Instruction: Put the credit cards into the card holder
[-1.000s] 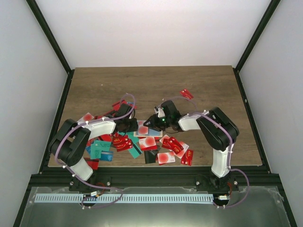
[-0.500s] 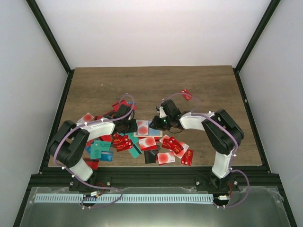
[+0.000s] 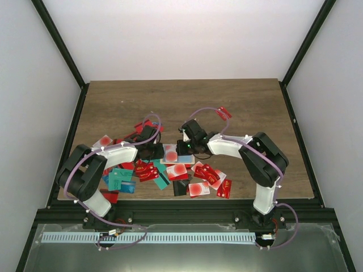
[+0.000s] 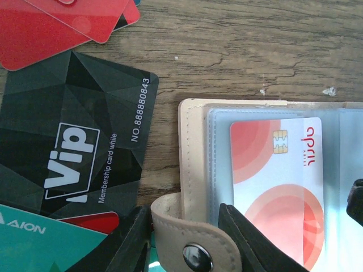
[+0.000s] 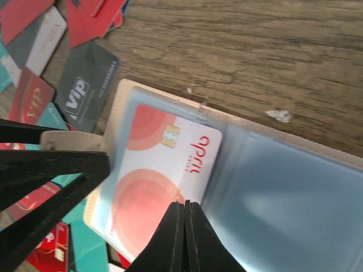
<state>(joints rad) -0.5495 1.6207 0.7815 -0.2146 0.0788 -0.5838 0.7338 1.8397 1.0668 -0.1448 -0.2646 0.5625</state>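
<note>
Here, the card holder (image 3: 173, 154) lies open and flat on the desk (image 3: 187, 102), its light blue sleeves facing up, with one pincer at each side of it. A white-and-red card (image 4: 278, 192) sits in the holder's left-hand sleeve, chip end towards the holder's far edge. The left pincer (image 4: 184, 214) is partly closed on the holder's snap tab (image 4: 195, 248), one black finger on each side of the beige strap. The right pincer (image 5: 185, 205) is shut tight, its fingers pressed together, and their tips hover just above the inner edge of that card, at the holder's centre fold. Just left of the holder lies a black VIP card (image 4: 85, 153), with red cards (image 4: 62, 22) beyond it and a teal card (image 4: 34, 241) nearer. More credit cards (image 3: 207, 178) lie scattered on the near side of the holder.
</note>
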